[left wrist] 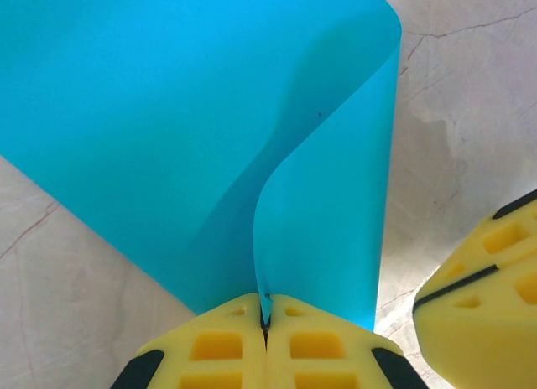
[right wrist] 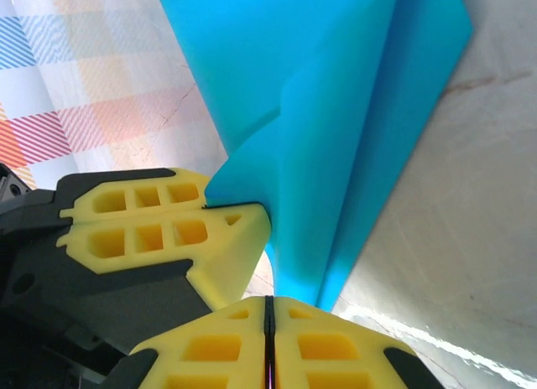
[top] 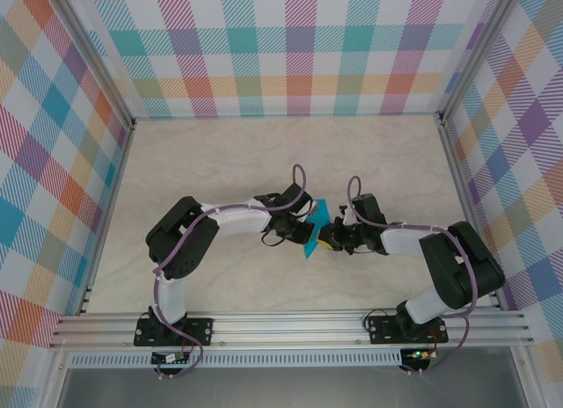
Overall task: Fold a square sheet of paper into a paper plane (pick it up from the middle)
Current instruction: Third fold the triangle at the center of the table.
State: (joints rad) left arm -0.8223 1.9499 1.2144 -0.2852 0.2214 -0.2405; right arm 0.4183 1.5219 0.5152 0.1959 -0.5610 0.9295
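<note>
The square sheet of paper (top: 313,229) is teal-blue and lies on the table's middle, bent into a soft curl with one flap folded over. My left gripper (left wrist: 265,318) is shut on its lower edge, and the paper (left wrist: 168,112) extends from the seam of the jaws. In the right wrist view, the left gripper (right wrist: 239,207) pinches a corner of the sheet (right wrist: 336,112). My right gripper (right wrist: 267,303) is shut just below the sheet's bottom end, with nothing showing in its seam. In the left wrist view one of its fingers (left wrist: 487,280) sits a little apart from the paper. The paper plane is only partly folded.
The tabletop (top: 220,162) is pale and marbled. Plaid walls (top: 290,47) stand on three sides. An aluminium rail (top: 290,324) carries both arm bases along the near edge. In the top view the two grippers (top: 302,227) (top: 331,236) meet tip to tip at the centre.
</note>
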